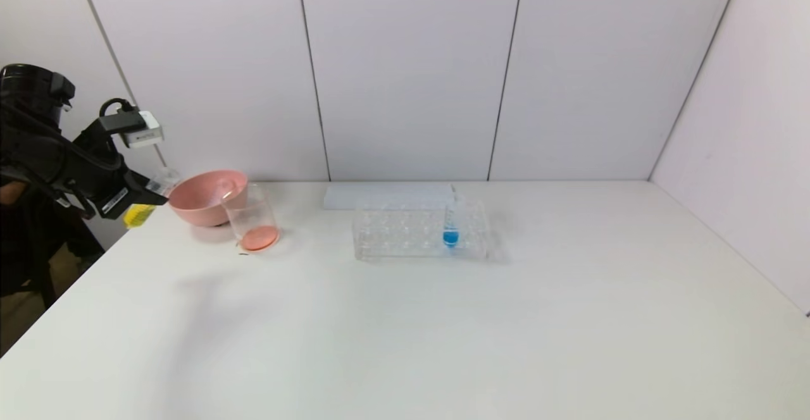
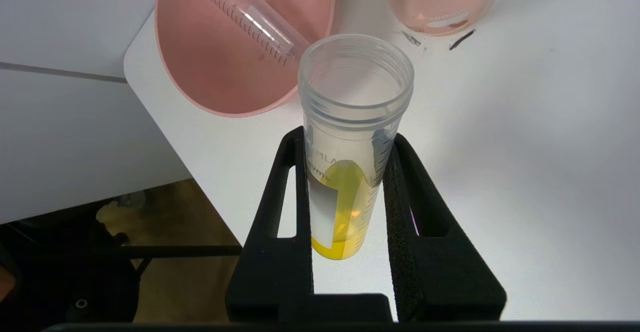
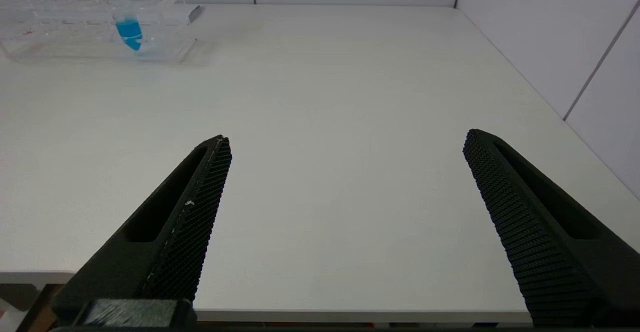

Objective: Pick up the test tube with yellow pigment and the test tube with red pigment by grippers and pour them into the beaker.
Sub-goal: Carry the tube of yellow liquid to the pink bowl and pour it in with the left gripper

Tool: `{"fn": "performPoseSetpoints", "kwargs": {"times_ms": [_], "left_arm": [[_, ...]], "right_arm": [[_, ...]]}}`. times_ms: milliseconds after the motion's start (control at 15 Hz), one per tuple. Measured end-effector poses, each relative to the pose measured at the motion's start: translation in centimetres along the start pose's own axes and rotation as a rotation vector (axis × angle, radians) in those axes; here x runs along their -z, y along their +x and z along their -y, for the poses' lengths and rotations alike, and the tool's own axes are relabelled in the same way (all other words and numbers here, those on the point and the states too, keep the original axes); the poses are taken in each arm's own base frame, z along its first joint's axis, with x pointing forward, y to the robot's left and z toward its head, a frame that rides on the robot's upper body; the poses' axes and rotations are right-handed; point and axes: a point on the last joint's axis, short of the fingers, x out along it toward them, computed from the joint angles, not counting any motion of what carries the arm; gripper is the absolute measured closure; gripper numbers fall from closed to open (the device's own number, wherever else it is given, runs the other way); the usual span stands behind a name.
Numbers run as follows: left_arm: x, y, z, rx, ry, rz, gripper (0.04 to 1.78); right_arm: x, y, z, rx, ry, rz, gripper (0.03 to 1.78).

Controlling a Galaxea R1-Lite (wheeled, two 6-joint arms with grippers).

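— What was the left claw (image 2: 350,192) doing?

— Its two black fingers (image 2: 280,222) were clamped on the slim clear test tube with yellow pigment (image 2: 345,172). It hung over the far left corner of the white bench (image 1: 443,319), right at the left edge. The tube's open threaded mouth pointed away from the claw toward the bowl and beaker, and the yellow liquid sat in its rounded tip between the fingers.

— What lay just beyond it?

— A round pink plastic bowl (image 1: 205,197) stood near the far left corner, and a clear graduated tube (image 2: 255,19) lay inside it, apparently empty. I could not tell whether that was the red tube. Touching or just beside the bowl, toward the middle of the bench, stood the small clear glass beaker (image 1: 252,219) with pink-red liquid in its bottom. A few dark marks (image 2: 462,39) showed on the bench beside it.

— And farther out?

— Along the far edge, near its middle, sat a clear multi-hole tube rack (image 1: 405,233) holding one upright tube with blue liquid (image 1: 450,233). A flat pale slab (image 1: 386,193) lay behind the rack.

— The right claw (image 3: 345,182)?

— Released, fingers spread wide apart, holding nothing, low over the near edge of the bench toward the right.
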Motion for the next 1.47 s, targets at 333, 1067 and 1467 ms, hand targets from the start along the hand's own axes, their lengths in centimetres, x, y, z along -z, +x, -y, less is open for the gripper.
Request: {"fn": "performPoseSetpoints", "kwargs": {"times_ms": [333,1067,1467], "left_arm": [[-0.2,0.8,-0.6,0.009,0.042,-0.002,1.38],[-2.1,2.2,-1.7,0.067,0.207,-0.087,1.38],[-2.6,2.8,-1.0,0.107,0.255,-0.090,1.38]], "right_arm": [[0.0,0.0,0.0,0.000,0.000,0.000,0.11],[0.0,0.0,0.0,0.000,0.000,0.000,0.11],[0.0,0.0,0.0,0.000,0.000,0.000,0.11]]}}
